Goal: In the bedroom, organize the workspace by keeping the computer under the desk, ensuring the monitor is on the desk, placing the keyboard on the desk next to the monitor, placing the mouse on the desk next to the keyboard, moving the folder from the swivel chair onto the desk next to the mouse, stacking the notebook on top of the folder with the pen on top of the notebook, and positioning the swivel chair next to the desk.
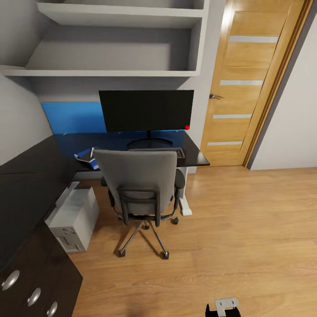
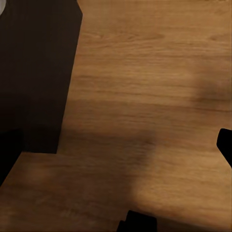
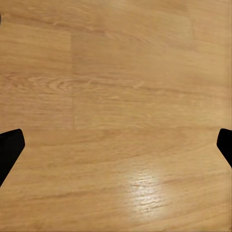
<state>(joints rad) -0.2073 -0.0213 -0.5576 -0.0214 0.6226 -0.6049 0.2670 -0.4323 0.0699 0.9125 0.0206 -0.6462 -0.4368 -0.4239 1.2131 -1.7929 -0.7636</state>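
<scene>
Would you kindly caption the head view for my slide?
Grey swivel chair faces the black desk bearing the monitor; computer stands on the floor.

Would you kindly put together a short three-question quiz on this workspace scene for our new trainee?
1. True or false: the monitor stands on the desk.
2. Where is the computer? A) on the desk B) on the floor beside the drawers C) on the chair
3. What colour is the folder on the desk?

Key: 1 true; 2 B; 3 blue.
</scene>
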